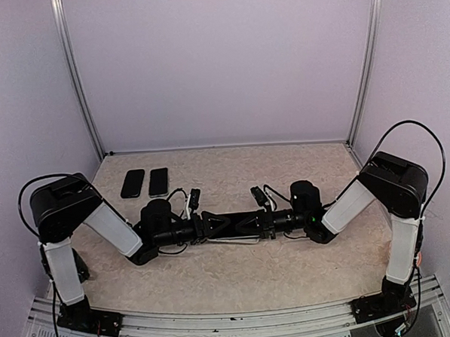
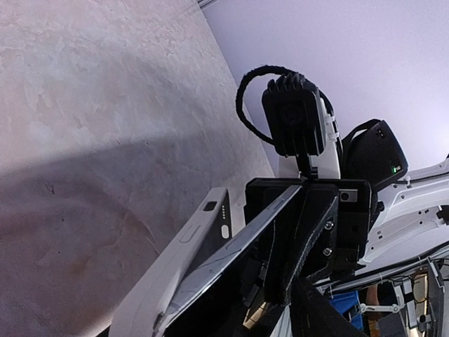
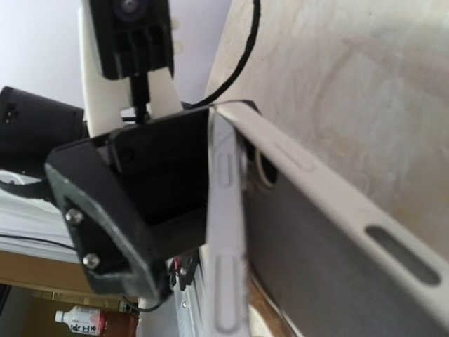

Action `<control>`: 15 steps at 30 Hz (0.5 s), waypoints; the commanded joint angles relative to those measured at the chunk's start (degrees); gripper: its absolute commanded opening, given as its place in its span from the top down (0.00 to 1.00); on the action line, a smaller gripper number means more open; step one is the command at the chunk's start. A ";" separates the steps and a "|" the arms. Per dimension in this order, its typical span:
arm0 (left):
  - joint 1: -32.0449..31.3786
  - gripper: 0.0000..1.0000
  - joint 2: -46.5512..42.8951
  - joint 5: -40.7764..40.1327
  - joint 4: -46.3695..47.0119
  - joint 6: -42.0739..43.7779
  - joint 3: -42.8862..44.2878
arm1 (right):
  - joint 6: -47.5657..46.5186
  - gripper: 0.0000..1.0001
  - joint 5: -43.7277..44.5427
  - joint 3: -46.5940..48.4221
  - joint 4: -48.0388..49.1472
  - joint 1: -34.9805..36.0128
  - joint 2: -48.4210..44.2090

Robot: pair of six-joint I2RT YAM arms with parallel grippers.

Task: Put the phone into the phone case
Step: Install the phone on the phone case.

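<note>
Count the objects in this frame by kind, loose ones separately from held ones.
Phones lying flat: 2
Held phone: 1
Phone case: 1
Total: 4

— Where does the phone case (image 2: 184, 263) end?
— Can't say. It runs off the left wrist view at 6 o'clock, along with the phone (image 2: 242, 246). The phone's far end is hidden in the right gripper (image 2: 307, 214).
— From above?
— The phone shows its black face, with the case's pale edge below it.
— The bottle (image 3: 84, 319) at 7 o'clock?
— Blurred.
</note>
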 commanded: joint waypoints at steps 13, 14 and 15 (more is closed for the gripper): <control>-0.54 0.53 2.20 3.20 7.11 -1.56 0.60 | -3.71 0.91 0.98 0.93 -3.33 0.51 -2.82; -0.46 0.54 2.17 3.19 7.25 -1.56 0.55 | -3.84 0.91 1.07 1.04 -3.75 0.45 -3.00; -0.50 0.55 2.16 3.18 7.34 -1.72 0.55 | -3.94 0.90 1.16 1.10 -4.21 0.45 -3.09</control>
